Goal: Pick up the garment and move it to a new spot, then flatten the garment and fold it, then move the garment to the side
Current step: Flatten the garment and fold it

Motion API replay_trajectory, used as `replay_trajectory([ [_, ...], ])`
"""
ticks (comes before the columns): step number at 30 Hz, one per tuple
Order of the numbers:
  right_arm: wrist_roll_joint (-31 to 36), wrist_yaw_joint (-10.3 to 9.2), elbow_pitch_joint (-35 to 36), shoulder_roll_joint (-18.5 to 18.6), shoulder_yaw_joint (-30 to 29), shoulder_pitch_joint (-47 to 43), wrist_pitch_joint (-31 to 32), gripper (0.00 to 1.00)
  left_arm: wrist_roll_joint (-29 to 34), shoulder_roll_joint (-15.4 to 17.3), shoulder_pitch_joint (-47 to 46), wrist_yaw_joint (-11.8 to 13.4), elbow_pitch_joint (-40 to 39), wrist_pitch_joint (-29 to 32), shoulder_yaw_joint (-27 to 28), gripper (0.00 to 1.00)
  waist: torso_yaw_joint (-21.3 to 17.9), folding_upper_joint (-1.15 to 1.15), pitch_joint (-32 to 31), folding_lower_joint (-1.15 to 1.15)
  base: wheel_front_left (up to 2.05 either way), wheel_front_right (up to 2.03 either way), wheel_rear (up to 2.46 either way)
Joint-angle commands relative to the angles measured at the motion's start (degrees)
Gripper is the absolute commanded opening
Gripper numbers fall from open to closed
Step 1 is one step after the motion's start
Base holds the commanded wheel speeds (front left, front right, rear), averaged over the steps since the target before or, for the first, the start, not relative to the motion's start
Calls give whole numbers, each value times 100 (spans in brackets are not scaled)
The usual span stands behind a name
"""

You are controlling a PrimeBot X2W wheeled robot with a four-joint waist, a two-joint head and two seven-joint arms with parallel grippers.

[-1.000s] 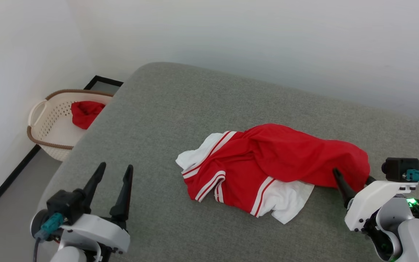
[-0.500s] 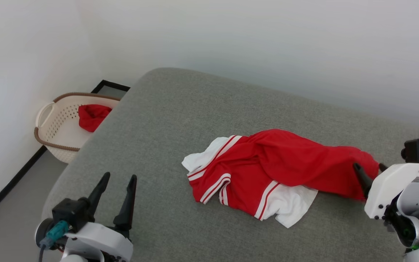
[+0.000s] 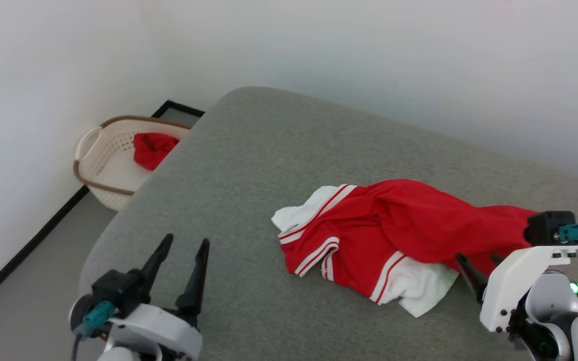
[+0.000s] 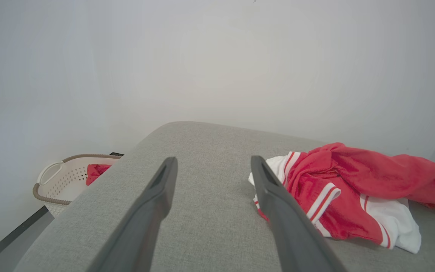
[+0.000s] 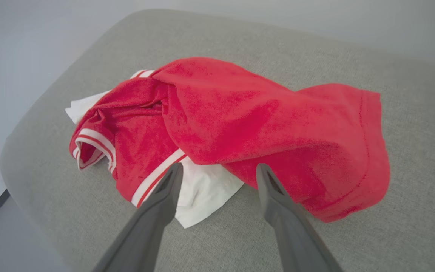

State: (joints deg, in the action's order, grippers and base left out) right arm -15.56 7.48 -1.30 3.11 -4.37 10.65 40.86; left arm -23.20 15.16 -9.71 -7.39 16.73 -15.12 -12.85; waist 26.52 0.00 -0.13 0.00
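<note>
Garment (image 3: 394,235) lies crumpled on a grey bed (image 3: 249,165) against white walls (image 3: 369,60); left gripper (image 3: 186,238) and right gripper (image 3: 476,255) jaws released.

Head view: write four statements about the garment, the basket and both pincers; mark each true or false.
1. The bright red fabric garment with white panels lies crumpled on the grey upholstered surface. True.
2. The right pincer is shut on it. False: it is open, gripping nothing.
3. The cream perforated laundry basket holds a plain red cloth. True.
4. The left pincer rests on the garment. False: it is open, apart from it, to its left.
</note>
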Motion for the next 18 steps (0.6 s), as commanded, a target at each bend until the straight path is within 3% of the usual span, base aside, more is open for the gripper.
replay_trajectory([
  [1, -12, 2, -19, -13, 49, -96, 71, 100, -18, -36, -85, -13, -22, -2, -41, 100, 188, 0, 158, 0, 0, 0, 0],
  [10, 284, 2, -482, -23, 433, 151, 419, 100, -30, -242, -214, -13, -144, -2, 54, 100, 382, 0, 615, 0, 0, 0, 0],
  [18, 646, 2, -1300, -19, 330, 588, 541, 100, 25, -464, -282, -13, -227, -2, 126, 100, 460, 0, 916, 0, 0, 0, 0],
])
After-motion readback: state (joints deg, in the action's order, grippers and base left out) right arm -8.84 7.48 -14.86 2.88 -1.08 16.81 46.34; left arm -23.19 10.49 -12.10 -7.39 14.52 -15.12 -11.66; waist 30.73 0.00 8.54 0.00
